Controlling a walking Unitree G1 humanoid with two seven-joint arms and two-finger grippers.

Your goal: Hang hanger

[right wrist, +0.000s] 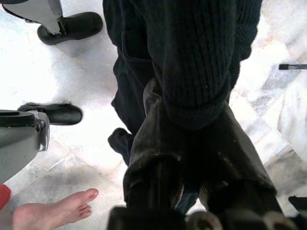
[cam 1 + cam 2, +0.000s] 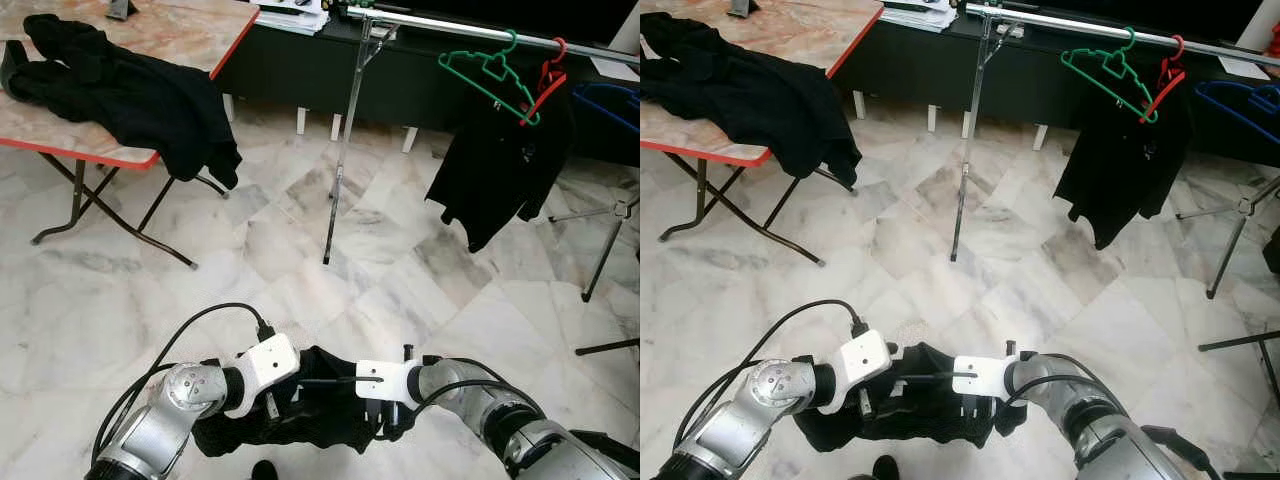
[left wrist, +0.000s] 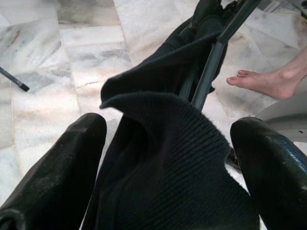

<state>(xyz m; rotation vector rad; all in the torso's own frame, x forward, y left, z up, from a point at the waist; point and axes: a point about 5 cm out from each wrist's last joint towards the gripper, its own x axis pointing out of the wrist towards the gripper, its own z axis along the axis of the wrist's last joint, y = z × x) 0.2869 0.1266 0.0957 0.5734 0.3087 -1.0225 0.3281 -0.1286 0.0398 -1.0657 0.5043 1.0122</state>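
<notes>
Low in front of me, a black knit garment (image 2: 300, 415) hangs on a dark grey hanger (image 2: 325, 381) between my two grippers. My left gripper (image 3: 168, 129) is open, its fingers (image 3: 62, 167) spread wide with the knit cloth and the hanger's bar (image 3: 211, 62) between them. My right gripper (image 1: 192, 120) is shut on a fold of the same garment. Ahead and to the right stands a silver clothes rail (image 2: 450, 28). It carries a bare green hanger (image 2: 488, 70) and a red hanger (image 2: 548, 82) with a black top (image 2: 500, 170).
A folding table (image 2: 180, 40) with black clothes (image 2: 130, 95) draped over its edge stands at the left. The rail's upright pole (image 2: 343, 150) rises from the marble floor ahead. A blue hanger (image 2: 610, 100) is at the far right. A person's bare foot (image 3: 268, 81) is close beside me.
</notes>
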